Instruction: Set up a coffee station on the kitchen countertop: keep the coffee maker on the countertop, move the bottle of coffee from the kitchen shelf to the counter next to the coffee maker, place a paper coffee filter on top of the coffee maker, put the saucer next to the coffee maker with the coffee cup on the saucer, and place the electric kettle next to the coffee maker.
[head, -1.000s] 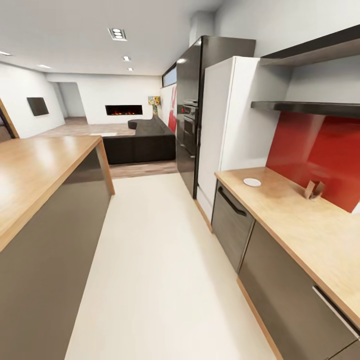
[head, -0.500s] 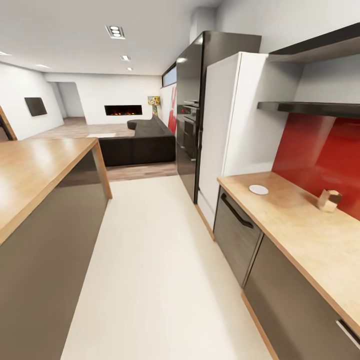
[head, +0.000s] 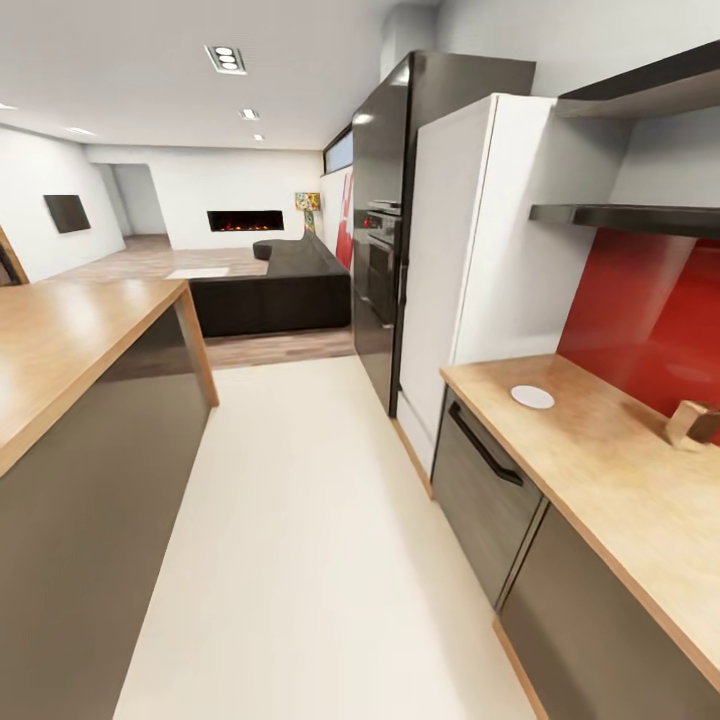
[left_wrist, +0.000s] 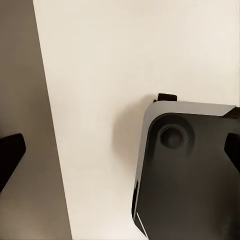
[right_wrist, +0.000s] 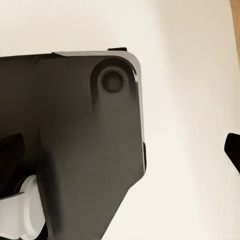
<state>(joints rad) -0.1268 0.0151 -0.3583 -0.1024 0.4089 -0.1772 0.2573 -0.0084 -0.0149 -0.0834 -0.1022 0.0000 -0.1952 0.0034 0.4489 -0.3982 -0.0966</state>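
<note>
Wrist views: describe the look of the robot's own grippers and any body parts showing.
The left gripper and right gripper each show two matte black tapered fingertips, no markings. Beyond them is the robot's base: dark grey, rounded corner, pale rim, round recess. A white cylindrical part shows near the right gripper.

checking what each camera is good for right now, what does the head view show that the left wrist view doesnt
Head view alone: the wooden countertop with a white saucer and a small brown object near the red backsplash, the white fridge, and the island. Left wrist view alone: the robot's dark base from above, with a dark fingertip at the edge. Both share the pale floor.
</note>
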